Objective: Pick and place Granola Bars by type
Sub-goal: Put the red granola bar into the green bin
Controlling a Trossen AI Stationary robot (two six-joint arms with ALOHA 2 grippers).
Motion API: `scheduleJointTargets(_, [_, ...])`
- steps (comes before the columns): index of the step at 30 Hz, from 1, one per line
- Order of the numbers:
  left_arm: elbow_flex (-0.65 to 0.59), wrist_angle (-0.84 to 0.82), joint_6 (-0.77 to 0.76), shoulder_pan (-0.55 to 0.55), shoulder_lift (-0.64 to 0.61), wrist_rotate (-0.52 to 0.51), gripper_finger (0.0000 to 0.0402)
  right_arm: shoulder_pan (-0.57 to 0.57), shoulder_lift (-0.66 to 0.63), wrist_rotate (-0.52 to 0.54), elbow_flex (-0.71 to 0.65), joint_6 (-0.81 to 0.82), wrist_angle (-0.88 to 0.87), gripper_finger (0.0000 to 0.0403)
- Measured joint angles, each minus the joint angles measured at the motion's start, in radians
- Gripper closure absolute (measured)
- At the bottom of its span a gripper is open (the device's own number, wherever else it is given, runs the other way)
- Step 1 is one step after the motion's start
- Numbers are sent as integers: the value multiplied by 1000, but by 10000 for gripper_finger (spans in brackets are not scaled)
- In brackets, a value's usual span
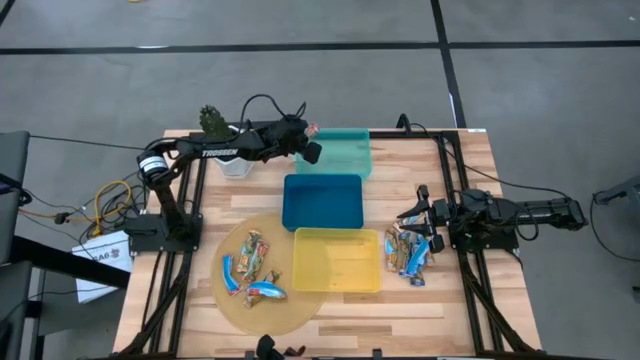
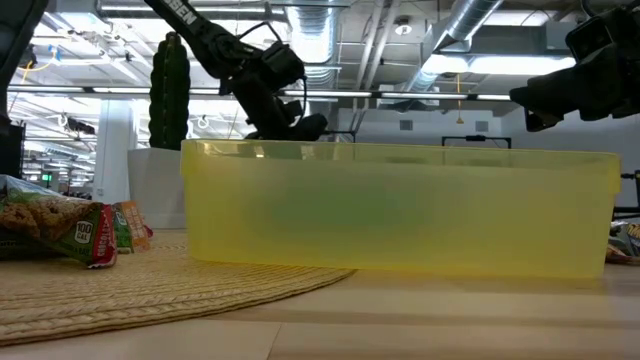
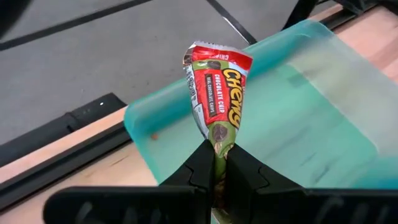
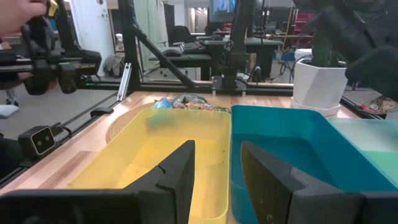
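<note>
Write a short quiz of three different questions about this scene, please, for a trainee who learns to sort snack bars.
1. True or false: the left tool is shut on a red and green bar above the teal tray.
2. Which tray lies nearest the round mat? A) teal B) blue C) yellow
3. Fill in: the right tool is open beside a pile of bars that lies on the ______ of the yellow tray in the high view.

Key
1. True. The wrapper's lower end sits pinched between the fingers.
2. C. The yellow tray overlaps the mat's edge; the blue tray is farther off.
3. Right.
</note>
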Motion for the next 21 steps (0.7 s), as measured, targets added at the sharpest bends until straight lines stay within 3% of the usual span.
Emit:
scheduleJointTargets(9, [0,72,3,2,105,82,385,0,0,0,0,0,0,278])
scheduleJointTargets(16, [1,72,3,9,117,22,384,0,0,0,0,0,0,278])
scheduleJointTargets(21, [1,68,3,11,117,37,359,0,0,0,0,0,0,278])
